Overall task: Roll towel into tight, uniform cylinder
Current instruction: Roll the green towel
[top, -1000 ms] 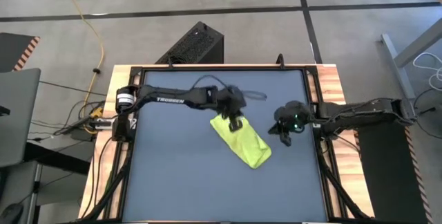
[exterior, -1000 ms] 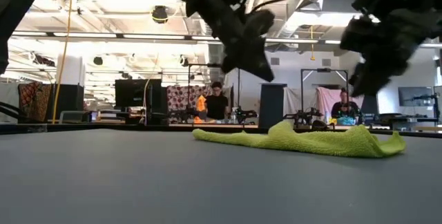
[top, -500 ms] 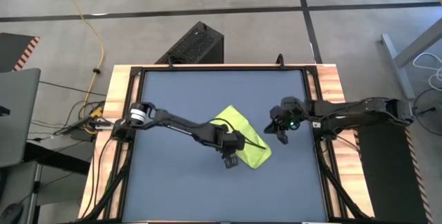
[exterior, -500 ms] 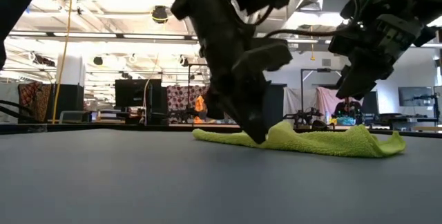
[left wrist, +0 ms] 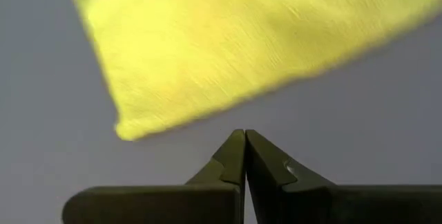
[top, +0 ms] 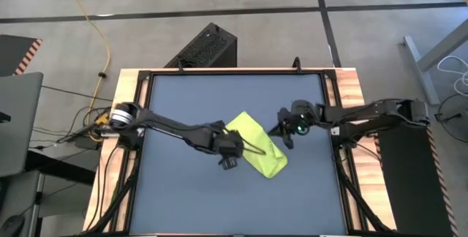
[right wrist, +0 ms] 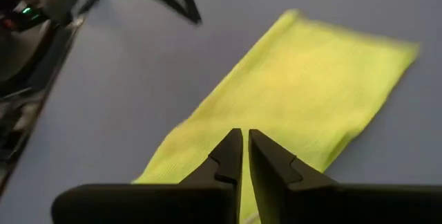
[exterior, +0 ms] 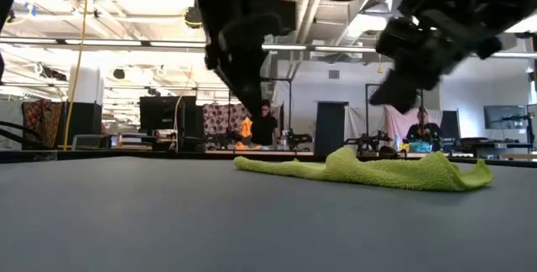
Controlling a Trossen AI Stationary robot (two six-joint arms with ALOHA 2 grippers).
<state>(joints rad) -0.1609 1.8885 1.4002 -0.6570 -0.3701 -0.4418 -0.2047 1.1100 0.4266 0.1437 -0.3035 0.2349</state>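
The small lime-green soft cloth towel (top: pixel 256 145) lies flat as a folded strip, not yet rolled, on the dark blue-grey mat (top: pixel 183 200) that covers the bench, slightly right of the mat's middle. The left tool (top: pixel 228 162) hangs just beside the towel's left long edge, its fingers pressed together and empty. The right tool (top: pixel 284 136) hovers just off the towel's right side, fingers nearly closed, also holding nothing.

The likely risk: with both tools closed, a first pinch may catch only the top layer, or drag the strip across the mat, so the roll starts skewed and loose. Clear mat surrounds the towel on every side, widest toward the near edge, and the black frame (top: pixel 333 113) stands well apart.
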